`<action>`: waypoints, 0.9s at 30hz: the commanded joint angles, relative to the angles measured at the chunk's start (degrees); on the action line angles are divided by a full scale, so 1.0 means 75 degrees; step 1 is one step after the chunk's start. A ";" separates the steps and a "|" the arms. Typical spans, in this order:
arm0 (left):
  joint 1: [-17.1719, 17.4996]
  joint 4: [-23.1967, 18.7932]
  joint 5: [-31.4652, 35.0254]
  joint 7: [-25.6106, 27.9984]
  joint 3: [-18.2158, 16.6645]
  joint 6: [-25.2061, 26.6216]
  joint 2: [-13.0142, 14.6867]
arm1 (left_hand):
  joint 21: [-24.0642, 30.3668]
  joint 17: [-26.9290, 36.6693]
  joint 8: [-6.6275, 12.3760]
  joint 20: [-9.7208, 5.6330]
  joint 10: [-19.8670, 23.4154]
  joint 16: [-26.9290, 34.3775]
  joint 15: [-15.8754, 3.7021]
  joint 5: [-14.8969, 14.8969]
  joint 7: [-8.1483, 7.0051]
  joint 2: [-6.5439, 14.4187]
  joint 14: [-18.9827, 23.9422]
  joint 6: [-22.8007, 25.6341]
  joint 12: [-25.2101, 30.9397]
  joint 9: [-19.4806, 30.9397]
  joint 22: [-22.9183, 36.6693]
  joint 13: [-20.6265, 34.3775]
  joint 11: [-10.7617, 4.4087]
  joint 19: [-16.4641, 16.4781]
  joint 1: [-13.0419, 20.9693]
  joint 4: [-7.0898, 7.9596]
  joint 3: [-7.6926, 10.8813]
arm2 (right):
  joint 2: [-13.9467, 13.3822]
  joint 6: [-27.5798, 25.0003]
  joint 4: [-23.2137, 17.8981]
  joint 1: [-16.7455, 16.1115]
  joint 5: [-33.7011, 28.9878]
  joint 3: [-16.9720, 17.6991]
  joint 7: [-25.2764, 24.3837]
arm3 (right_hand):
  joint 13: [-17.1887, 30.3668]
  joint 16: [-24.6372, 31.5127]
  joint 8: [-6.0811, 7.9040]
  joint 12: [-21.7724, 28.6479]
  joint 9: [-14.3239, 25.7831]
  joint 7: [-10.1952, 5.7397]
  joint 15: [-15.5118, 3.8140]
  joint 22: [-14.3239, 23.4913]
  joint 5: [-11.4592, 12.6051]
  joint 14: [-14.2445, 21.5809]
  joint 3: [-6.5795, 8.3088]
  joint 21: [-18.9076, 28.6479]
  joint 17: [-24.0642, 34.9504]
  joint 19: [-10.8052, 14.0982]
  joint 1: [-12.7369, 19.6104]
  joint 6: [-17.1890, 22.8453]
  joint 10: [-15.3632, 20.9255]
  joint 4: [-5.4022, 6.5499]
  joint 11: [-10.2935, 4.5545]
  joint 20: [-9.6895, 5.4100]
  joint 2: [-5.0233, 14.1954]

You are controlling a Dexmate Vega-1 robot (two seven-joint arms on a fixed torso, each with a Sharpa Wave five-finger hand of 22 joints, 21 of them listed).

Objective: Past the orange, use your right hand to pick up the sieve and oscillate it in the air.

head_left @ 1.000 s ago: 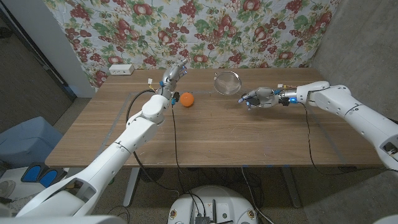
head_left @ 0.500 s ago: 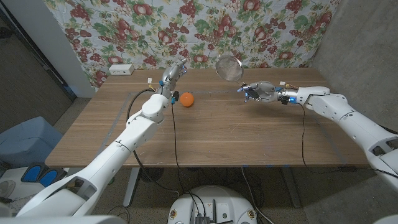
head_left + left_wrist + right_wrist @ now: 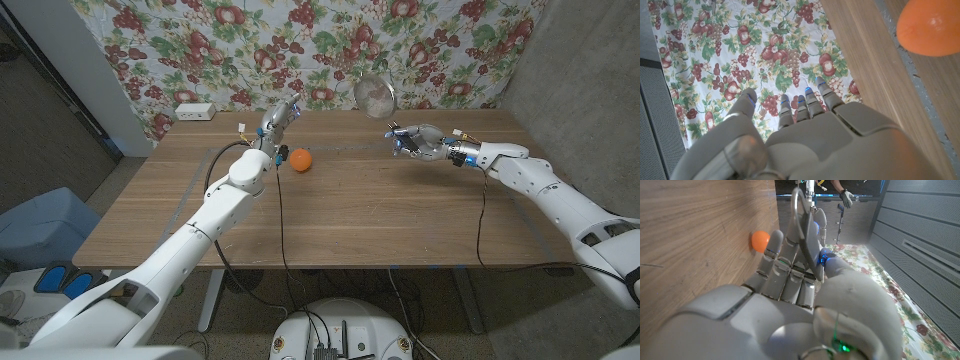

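Observation:
A round metal sieve [image 3: 374, 95] hangs in the air above the table's far edge, its mesh bowl against the flowered cloth. My right hand [image 3: 417, 141] holds its handle; in the right wrist view the solid handle [image 3: 805, 227] runs between thumb and fingers [image 3: 790, 265]. An orange [image 3: 301, 160] lies on the wooden table [image 3: 330, 215] left of the middle, also seen as the orange [image 3: 932, 27] and orange [image 3: 760, 240]. My left hand [image 3: 280, 118] stays raised just behind the orange with its fingers [image 3: 805, 102] spread, holding nothing.
A white power strip [image 3: 194, 111] lies at the table's far left corner. A flowered cloth [image 3: 320, 40] hangs behind the table. A grey wall [image 3: 590, 70] stands close on the right. Cables run from both arms across the table.
My right hand has carried the sieve higher up and to the right, toward the cloth. The left arm and the orange have not moved.

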 commanded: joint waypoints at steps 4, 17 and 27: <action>-0.0026 0.0040 -0.0012 0.0052 0.0005 0.0068 -0.0022 | 0.0022 0.0015 -0.0013 -0.0003 0.0020 0.0019 0.0024 0.0001 0.0031 -0.0003 -0.0006 0.0016 -0.0023 0.0003 0.0006 0.0021 0.0046 0.0005 -0.0052 -0.0006 0.0048 | -0.0546 -0.1328 -0.0777 0.0271 -0.0866 -0.0538 -0.1093 | -0.0070 -0.0010 0.0091 -0.0031 0.0005 0.0251 -0.0496 0.0056 0.0036 0.0585 -0.0029 0.0058 0.0039 0.0051 0.0128 0.0142 0.0245 -0.0058 0.0074 -0.1209 0.0173; -0.0085 0.0093 -0.0008 0.0076 0.0041 0.0119 -0.0066 | 0.0023 0.0016 -0.0011 -0.0002 0.0015 0.0022 0.0022 -0.0002 0.0042 -0.0006 -0.0003 0.0022 -0.0025 0.0003 0.0006 0.0021 0.0047 -0.0002 -0.0088 -0.0006 0.0077 | -0.0517 -0.2191 -0.0190 0.1401 -0.1995 -0.1691 -0.0348 | -0.0223 0.0084 0.0095 -0.0220 -0.0067 0.0812 -0.0481 0.0074 -0.0069 0.1209 0.0012 0.0427 0.0050 0.0532 0.0615 0.0238 0.0529 -0.0312 0.0426 -0.1192 0.0194; -0.0085 0.0103 0.0004 0.0094 0.0054 0.0093 -0.0091 | 0.0024 0.0016 -0.0013 -0.0001 0.0010 0.0018 0.0022 -0.0004 0.0038 -0.0007 -0.0016 0.0017 -0.0026 0.0003 0.0006 0.0021 0.0038 -0.0004 -0.0113 -0.0006 0.0097 | -0.0459 -0.2670 0.0052 0.1878 -0.2629 -0.2237 -0.0031 | -0.0136 0.0127 0.0075 -0.0230 -0.0093 0.0857 -0.0478 0.0040 -0.0097 0.1282 0.0042 0.0445 0.0169 0.0570 0.0697 0.0241 0.0574 -0.0309 0.0455 -0.1171 0.0162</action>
